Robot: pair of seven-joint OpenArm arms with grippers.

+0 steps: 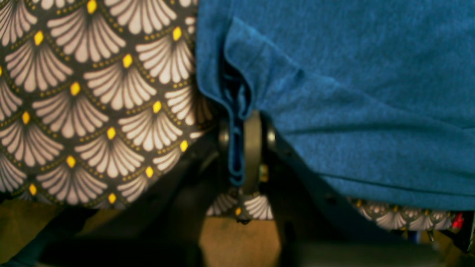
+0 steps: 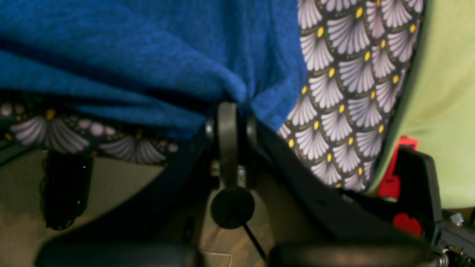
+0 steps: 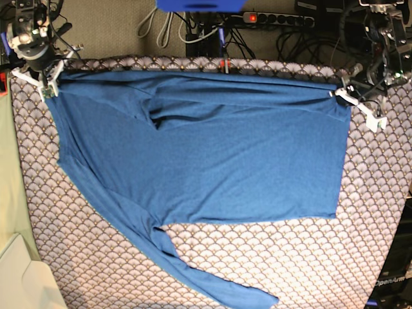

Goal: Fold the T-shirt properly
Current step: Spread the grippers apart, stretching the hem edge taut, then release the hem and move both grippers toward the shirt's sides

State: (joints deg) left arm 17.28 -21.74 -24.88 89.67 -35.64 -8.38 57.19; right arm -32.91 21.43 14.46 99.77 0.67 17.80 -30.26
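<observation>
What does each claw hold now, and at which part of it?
Both hold the T-shirt. The left claw pinches a folded edge at one far corner; the right claw pinches bunched fabric at the other far corner.

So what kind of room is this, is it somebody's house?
Probably a robot lab or workshop, not a home. Two robot arms hold a blue T-shirt on a patterned tablecloth, and a power strip with tangled cables lies on the floor behind.

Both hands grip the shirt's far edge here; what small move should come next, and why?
Probably open both hands and let go of the corners. The left hand and right hand are each shut on the T-shirt, whose far edge is stretched between them while one sleeve trails loose on the tablecloth.
</observation>
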